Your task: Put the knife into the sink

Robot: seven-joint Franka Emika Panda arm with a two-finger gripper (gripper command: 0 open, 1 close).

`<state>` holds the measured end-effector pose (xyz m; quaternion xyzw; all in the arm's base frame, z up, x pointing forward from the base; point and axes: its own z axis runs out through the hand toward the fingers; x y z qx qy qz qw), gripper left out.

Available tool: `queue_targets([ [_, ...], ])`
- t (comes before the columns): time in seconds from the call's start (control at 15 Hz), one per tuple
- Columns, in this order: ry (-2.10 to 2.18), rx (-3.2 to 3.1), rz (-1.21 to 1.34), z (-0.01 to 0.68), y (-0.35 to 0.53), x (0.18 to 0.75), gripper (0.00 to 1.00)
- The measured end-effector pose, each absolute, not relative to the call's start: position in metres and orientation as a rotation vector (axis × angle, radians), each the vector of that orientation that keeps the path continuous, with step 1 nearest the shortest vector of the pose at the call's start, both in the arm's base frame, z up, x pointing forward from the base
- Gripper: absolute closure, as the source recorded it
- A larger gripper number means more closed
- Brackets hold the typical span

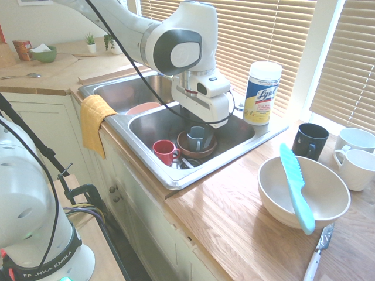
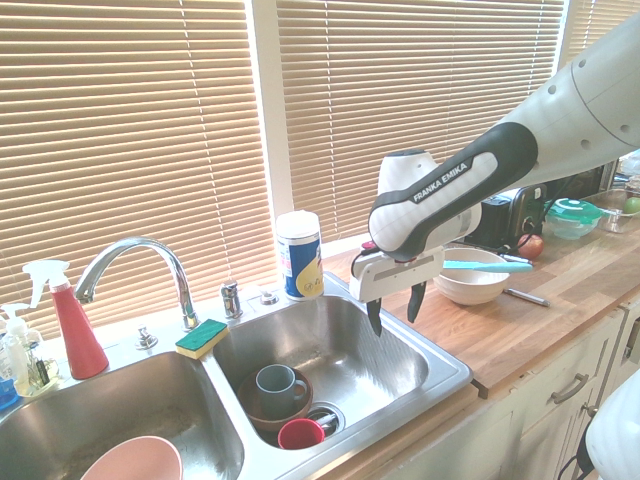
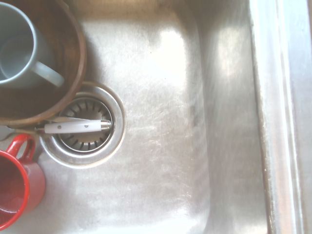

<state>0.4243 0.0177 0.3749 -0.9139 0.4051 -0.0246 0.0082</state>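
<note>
Bench carries the sink, holding a brown bowl with a grey mug in it and a red mug beside; hand released above, turquoise serrated knife lying across the cream bowl.

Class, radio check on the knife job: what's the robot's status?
Gripper open and empty above the sink. Turquoise knife lying across the white bowl, not yet in the sink. Nothing seen on top of it.
</note>
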Motion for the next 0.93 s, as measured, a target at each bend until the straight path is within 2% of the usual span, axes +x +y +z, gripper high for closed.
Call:
queue_targets([
  [0.2, 1.202, -2.885, -0.08, 0.378, 0.017, 0.426, 0.0],
  [0.4, 0.946, -2.977, -0.038, 0.418, -0.001, 0.433, 0.0],
  [0.67, 0.586, -3.109, 0.044, 0.472, -0.066, 0.43, 0.0],
  [0.93, 0.314, -3.15, 0.04, 0.489, -0.147, 0.422, 0.0],
])
